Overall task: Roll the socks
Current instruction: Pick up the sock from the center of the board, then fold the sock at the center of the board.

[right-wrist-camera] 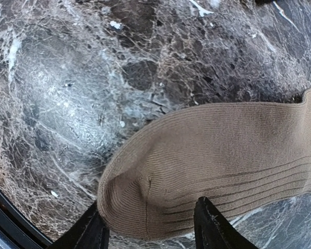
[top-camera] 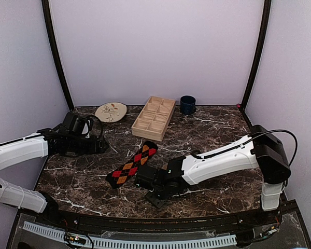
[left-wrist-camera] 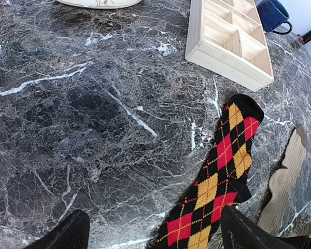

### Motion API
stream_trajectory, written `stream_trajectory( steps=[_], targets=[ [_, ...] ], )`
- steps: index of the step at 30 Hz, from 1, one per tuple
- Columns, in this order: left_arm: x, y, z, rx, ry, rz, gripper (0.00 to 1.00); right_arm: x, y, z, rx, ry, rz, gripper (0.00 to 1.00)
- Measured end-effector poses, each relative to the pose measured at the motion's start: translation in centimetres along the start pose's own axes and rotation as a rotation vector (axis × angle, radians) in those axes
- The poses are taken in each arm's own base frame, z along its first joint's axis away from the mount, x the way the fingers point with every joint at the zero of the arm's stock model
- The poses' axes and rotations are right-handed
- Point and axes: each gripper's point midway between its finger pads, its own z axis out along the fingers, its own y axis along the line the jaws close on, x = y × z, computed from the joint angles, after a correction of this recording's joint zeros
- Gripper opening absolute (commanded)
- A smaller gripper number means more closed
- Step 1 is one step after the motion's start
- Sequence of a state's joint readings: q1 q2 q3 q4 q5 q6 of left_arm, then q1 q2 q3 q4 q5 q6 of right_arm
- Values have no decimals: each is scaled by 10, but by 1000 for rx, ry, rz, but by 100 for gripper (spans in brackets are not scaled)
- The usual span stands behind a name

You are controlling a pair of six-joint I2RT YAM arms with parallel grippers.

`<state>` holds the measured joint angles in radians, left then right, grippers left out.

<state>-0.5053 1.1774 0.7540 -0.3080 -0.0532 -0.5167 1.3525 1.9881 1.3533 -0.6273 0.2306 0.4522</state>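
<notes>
We saw a dark marble table point(top-camera: 212, 129) with white veins running through it, and both arms were stretched out over it. The right arm point(top-camera: 223, 158) reached low across the near middle, while the left arm point(top-camera: 20, 148) came in from the left side and was held above the surface. At the back of the table a wooden tray point(top-camera: 143, 133) with open compartments sat at an angle. The black sock with red and orange diamonds point(top-camera: 132, 164) lay flat and unrolled on a slant in the middle of the table. Its far end was near the tray's front corner without touching it, and its near end was just beside the right arm's wrist. The tan sock point(right-wrist-camera: 223, 150) lay flat on the marble to the right of the patterned one. From above, the right arm covered it. A pale patterned plate point(top-camera: 111, 111) rested at the back, left of the tray, and a dark blue mug point(top-camera: 187, 104) stood to the tray's right. The right gripper point(right-wrist-camera: 151, 223) was down at the rounded end of the tan sock with its fingers point(right-wrist-camera: 205, 228) partly spread. One stood on each side of that end, with the ribbed cloth between them lying almost flat. We could not tell whether the fingers pressed on it. The left gripper point(left-wrist-camera: 153, 228) hung over the marble with its fingers wide apart, holding nothing.
</notes>
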Motion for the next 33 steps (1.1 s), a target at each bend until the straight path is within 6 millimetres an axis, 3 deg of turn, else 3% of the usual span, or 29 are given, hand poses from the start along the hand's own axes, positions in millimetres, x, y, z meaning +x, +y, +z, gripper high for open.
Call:
stream_trajectory(
  steps=[8, 13, 19, 33],
  targets=[
    [1, 0, 1, -2, 3, 0, 90, 1, 2, 4, -9, 9, -16, 32],
    [0, 0, 1, -3, 2, 0, 90, 0, 2, 5, -27, 9, -20, 11],
    [0, 1, 1, -7, -1, -1, 90, -3, 2, 7, -52, -1, -8, 1],
    [-1, 1, 2, -9, -3, 0, 90, -2, -11, -3, -140, -14, 68, 0]
  ],
)
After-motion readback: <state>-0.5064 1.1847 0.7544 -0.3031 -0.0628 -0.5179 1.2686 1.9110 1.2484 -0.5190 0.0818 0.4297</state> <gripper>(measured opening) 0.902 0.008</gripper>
